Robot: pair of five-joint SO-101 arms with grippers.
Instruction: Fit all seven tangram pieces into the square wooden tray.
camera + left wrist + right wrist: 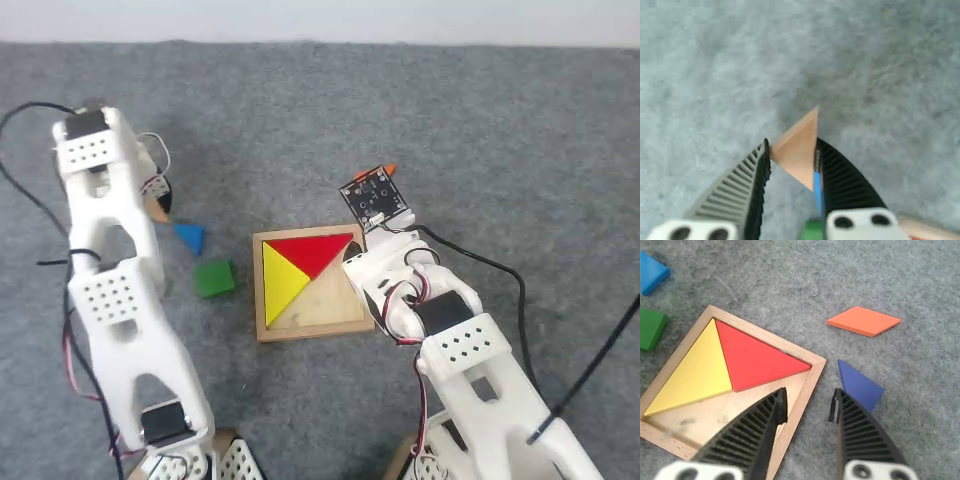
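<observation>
Straddling the tray [809, 382] rim, the right gripper [810, 396] stands agape.

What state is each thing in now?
tray: partly filled
red triangle: in tray
yellow triangle: in tray
tan triangle: gripped
left gripper: shut on tan triangle
right gripper: open, empty
green square: outside tray
orange parallelogram: outside tray
light blue triangle: outside tray
dark blue triangle: outside tray

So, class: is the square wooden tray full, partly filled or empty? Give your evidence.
Partly filled. The tray holds only the red triangle and the yellow triangle; bare wood shows beside them.
</observation>
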